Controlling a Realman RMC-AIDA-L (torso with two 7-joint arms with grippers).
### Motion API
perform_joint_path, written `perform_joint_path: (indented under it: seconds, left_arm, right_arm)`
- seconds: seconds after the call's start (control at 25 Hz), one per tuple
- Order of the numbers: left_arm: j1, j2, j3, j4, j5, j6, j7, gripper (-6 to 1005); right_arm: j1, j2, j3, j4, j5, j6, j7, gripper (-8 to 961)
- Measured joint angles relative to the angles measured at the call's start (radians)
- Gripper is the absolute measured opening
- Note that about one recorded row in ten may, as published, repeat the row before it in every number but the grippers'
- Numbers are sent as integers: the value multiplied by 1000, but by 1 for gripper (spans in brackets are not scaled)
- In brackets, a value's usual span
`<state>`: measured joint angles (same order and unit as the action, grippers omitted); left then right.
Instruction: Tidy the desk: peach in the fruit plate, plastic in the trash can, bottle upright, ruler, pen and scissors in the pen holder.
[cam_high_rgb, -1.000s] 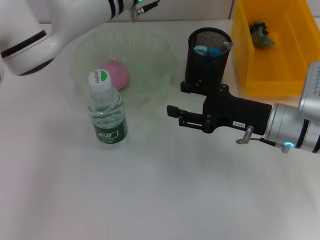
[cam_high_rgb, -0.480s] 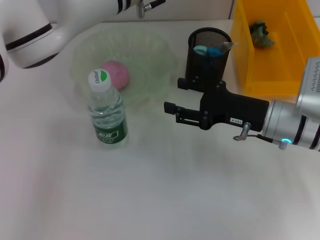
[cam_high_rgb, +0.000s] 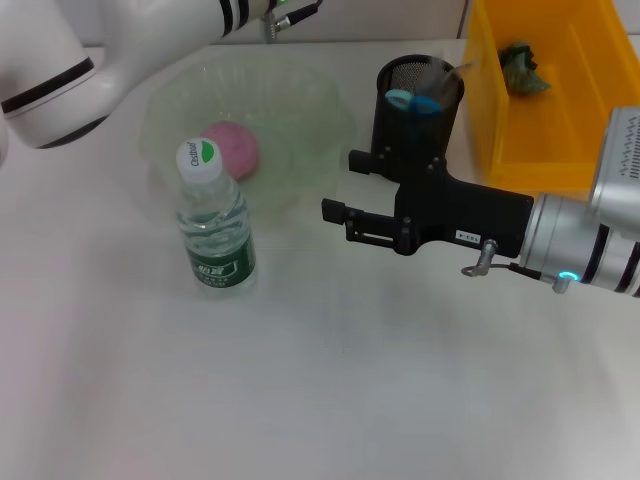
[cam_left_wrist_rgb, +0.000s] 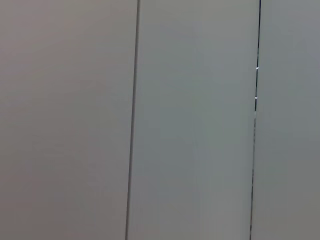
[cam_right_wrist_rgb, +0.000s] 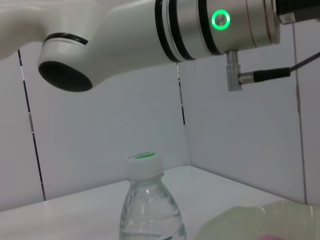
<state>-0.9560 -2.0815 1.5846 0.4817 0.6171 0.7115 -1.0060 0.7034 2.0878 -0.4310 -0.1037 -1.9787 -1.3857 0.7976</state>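
Right gripper (cam_high_rgb: 346, 190): fingers parted, empty, just beside one pen holder (cam_high_rgb: 417, 110), now slightly farther left than before. One upright bottle (cam_high_rgb: 214, 222); one peach (cam_high_rgb: 233, 148) in one fruit plate (cam_high_rgb: 310, 125); one plastic (cam_high_rgb: 522, 67) in trash can (cam_high_rgb: 530, 140).

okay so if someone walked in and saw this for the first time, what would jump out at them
Probably the right gripper, black, fingers open and empty, hovering mid-desk in front of the pen holder. Next, the bright yellow trash can at the far right with the plastic in it. Then the bottle upright before the fruit plate holding the peach.
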Motion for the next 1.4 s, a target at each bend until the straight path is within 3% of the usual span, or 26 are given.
perform_joint_path:
  seconds: [0.12,0.32,0.48,0.56,0.64,0.68,0.76,0.88,0.92,0.96,1.0,1.04,1.12,1.16,1.2,1.32,1.4]
  left_arm:
    - [6,0,0,3,0,1,1,395]
    - [52,0,1,50,0,33,-10,485]
    - [100,4,0,93,-2,109,-27,494]
    - [213,12,-5,187,-2,246,-51,498]
    - [246,13,-10,213,-1,280,-56,503]
    - [342,18,-33,275,4,378,-72,505]
    - [426,25,-70,309,14,479,-94,509]
    - [478,32,-99,323,21,551,-112,516]
    - [578,65,-161,316,31,711,-150,518]
    - [626,89,-189,289,41,803,-160,521]
    - [626,89,-189,289,41,803,-160,523]
    - [651,105,-208,268,55,862,-165,525]
    - [651,105,-208,268,55,862,-165,530]
    - [684,129,-240,228,81,940,-168,532]
    - [752,195,-333,79,246,1132,-138,534]
    - [804,232,-383,-6,426,1221,-72,541]
    - [820,237,-388,-21,467,1230,-57,545]
  right_arm:
    - [5,0,0,2,0,0,0,733]
    - [7,0,1,4,0,-2,0,733]
    - [7,1,8,13,0,-7,0,733]
    - [5,1,9,15,0,-16,1,733]
    - [2,1,11,15,0,-31,6,733]
    - [1,1,11,15,0,-41,8,733]
    - [-2,1,13,15,0,-63,11,733]
    - [-1,1,11,17,0,-94,26,733]
    - [1,1,8,18,0,-106,36,733]
    - [4,1,3,18,-1,-122,48,733]
    - [8,0,-4,18,-3,-135,56,733]
    - [13,0,-16,15,-6,-151,73,733]
    - [25,-3,-61,-2,-8,-189,111,733]
    - [28,-3,-90,-18,-9,-213,132,733]
    - [31,-4,-122,-37,-9,-239,159,733]
    - [33,-5,-219,-111,-9,-316,230,733]
    - [31,-5,-267,-150,-9,-358,256,733]
